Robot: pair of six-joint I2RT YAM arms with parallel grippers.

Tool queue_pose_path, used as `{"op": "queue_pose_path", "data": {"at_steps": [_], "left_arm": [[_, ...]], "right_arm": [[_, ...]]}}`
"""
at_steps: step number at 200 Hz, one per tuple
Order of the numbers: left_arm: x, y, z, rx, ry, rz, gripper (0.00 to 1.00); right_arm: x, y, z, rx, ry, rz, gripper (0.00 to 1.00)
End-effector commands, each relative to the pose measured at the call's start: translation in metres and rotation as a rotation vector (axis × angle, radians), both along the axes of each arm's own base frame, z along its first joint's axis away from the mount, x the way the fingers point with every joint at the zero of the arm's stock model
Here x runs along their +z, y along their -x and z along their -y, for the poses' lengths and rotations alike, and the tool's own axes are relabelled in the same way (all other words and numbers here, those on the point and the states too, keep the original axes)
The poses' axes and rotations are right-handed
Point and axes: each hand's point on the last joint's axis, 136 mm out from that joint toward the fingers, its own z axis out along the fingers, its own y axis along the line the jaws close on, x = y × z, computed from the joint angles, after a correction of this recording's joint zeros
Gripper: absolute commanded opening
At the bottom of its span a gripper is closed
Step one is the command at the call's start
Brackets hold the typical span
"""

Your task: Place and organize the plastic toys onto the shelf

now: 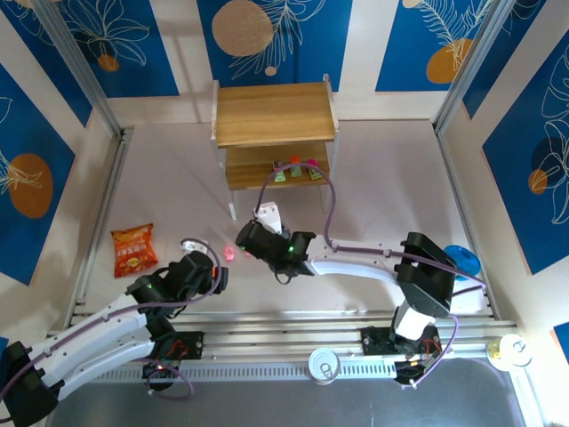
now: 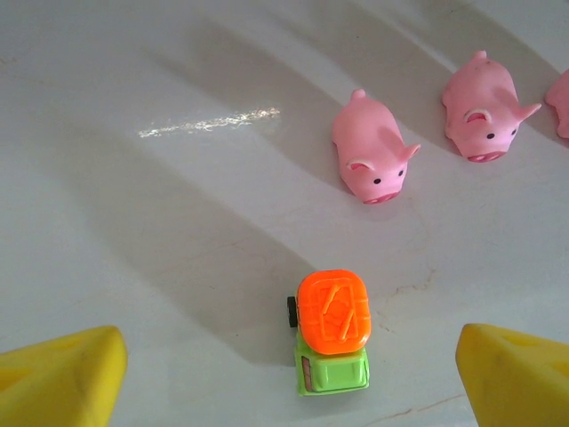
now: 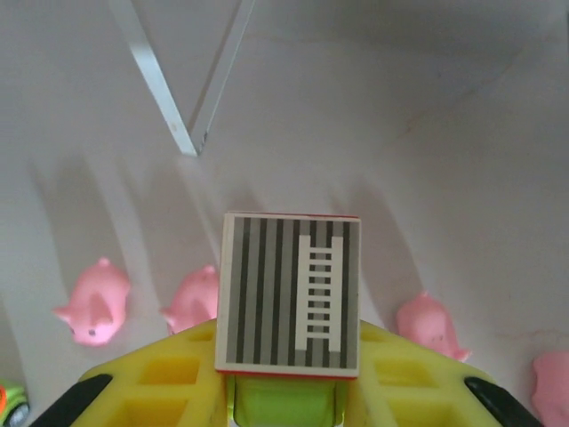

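Left gripper (image 2: 289, 378) is wide open with the orange-topped toy truck (image 2: 332, 325) on the table (image 2: 133, 231) between its fingers (image 2: 62, 378), pink pigs (image 2: 372, 147) just farther out, so I'd centre up, drop straight and pinch the green base, while the right gripper (image 3: 284, 396) is clamped on a striped-top truck (image 3: 291, 289).

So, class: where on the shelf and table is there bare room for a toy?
On the shelf, the top tier is bare, and the lower tier left of its three toys. The table right of the shelf is bare. Crowded: around the pigs and orange-topped toy.
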Motion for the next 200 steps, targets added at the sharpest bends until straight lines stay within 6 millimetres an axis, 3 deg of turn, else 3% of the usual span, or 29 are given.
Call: {"op": "queue_pose_path", "data": {"at_steps": [1,34,57,141,200], "left_arm": [[0.009,-0.003,0.003,0.010,0.013,0.023,0.95],[0.009,-0.004,0.003,0.011,0.015,0.025,0.95],[0.009,-0.004,0.003,0.010,0.017,0.025,0.89],[0.009,-0.004,0.004,0.006,0.021,0.025,0.93],[0.009,-0.003,0.004,0.005,0.025,0.028,0.96]], "right_arm": [[0.034,-0.021,-0.011,0.022,-0.047,0.069,0.28],[0.055,-0.045,-0.016,0.034,-0.055,0.112,0.28],[0.064,-0.059,-0.018,0.032,-0.065,0.124,0.28],[0.070,-0.103,-0.016,0.018,-0.067,0.140,0.28],[0.063,-0.127,-0.019,0.008,-0.048,0.130,0.28]]}}
